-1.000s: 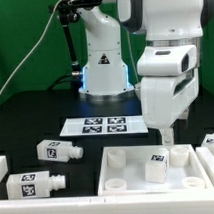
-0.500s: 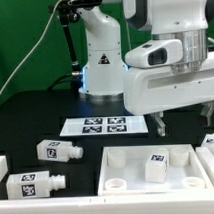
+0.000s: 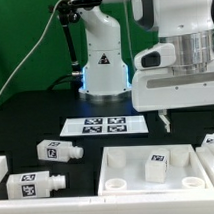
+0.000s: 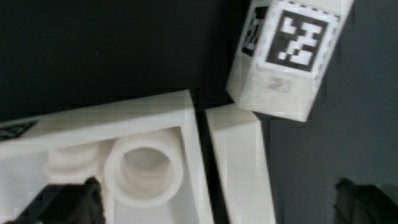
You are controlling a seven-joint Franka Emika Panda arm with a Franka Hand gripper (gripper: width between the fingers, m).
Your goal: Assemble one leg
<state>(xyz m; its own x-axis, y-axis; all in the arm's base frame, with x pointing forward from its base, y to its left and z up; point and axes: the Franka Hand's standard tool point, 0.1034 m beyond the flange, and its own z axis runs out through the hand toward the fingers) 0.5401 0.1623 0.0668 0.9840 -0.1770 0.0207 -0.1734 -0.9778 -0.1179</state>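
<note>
A large white panel (image 3: pixel 132 174) lies at the front, and one leg (image 3: pixel 154 165) lies on it with its tag on top. Two more legs (image 3: pixel 56 150) (image 3: pixel 36 184) lie on the black table at the exterior view's left, and another (image 3: pixel 210 141) lies at the right edge. My gripper (image 3: pixel 166 121) hangs above the panel's far right corner, clear of every part. In the wrist view my gripper (image 4: pixel 214 205) is open and empty, its fingertips (image 4: pixel 63 205) dark at the frame's corners. Between them are a panel corner with a round socket (image 4: pixel 143 165) and a tagged leg (image 4: pixel 285 60) lying beside it.
The marker board (image 3: pixel 103 125) lies flat behind the panel, in front of the robot base (image 3: pixel 102 65). A white bar (image 4: pixel 240 170) runs along the panel's edge in the wrist view. White pieces also sit at the far left edge (image 3: pixel 1 164) of the table.
My gripper was above the panel's right side one second ago. It has moved aside empty, the hand has turned, and the leg stays lying.
</note>
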